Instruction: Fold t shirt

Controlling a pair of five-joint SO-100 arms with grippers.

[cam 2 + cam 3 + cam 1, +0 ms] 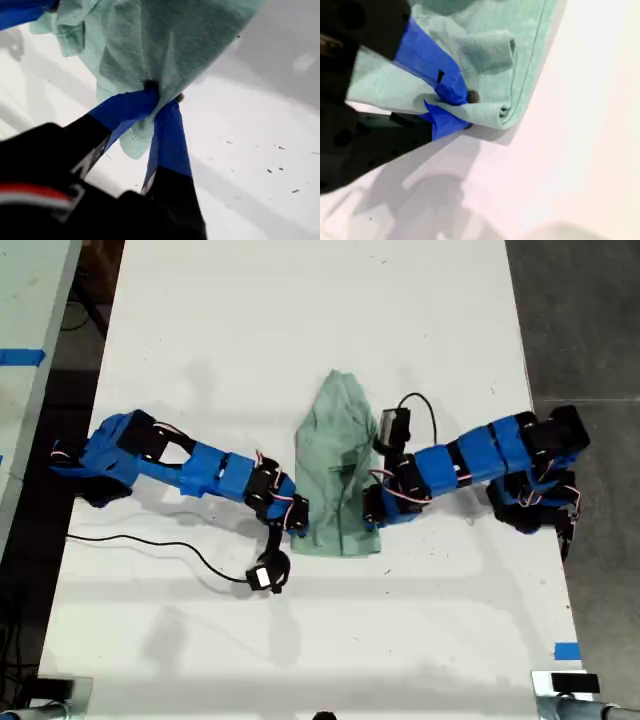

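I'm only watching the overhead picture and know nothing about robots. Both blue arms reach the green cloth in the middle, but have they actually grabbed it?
Observer: Yes. In the first wrist view, my first end effector is pinched shut on a bunched fold of the t shirt.
Operator: And the other arm?
Observer: The second wrist view shows my second end effector clamped on the shirt's hemmed edge, near a corner.
Operator: Is the cloth lifted, or lying flat?
Observer: At the first end effector it hangs raised above the white table. At the second, the gripped edge is curled up slightly, casting a shadow on the table beneath.
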